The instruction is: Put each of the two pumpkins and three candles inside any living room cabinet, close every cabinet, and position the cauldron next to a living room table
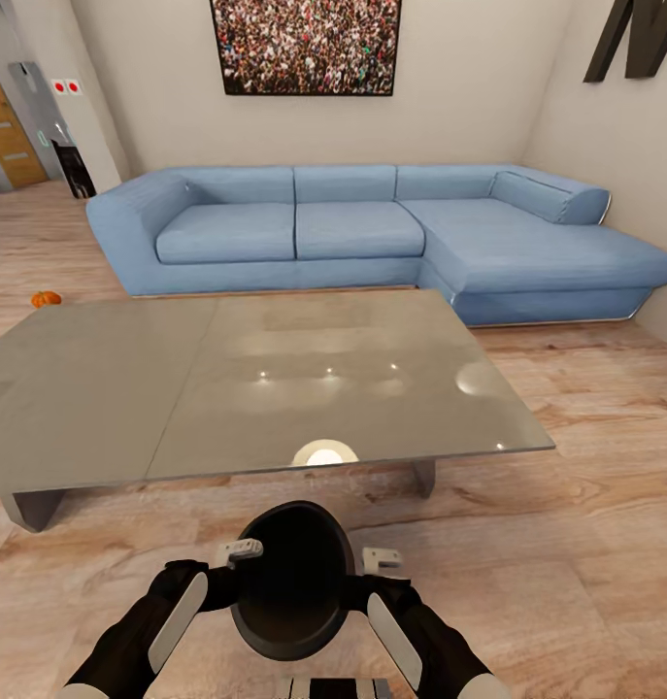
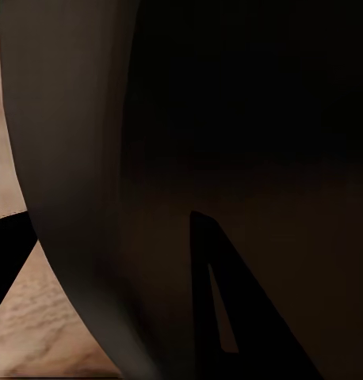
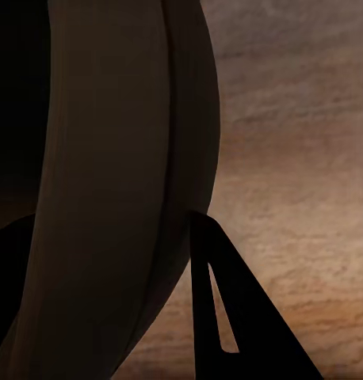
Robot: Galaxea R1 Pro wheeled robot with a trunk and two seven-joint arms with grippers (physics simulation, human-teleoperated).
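Both grippers, left and right, are clamped on the cauldron's rim, and it is held just off the table's near edge. Uneven grip could tilt it free. One pumpkin lies on the floor beyond the table's far left corner.

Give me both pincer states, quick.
Left pincer: shut on the round black cauldron's rim.
Right pincer: shut on the cauldron's opposite rim.
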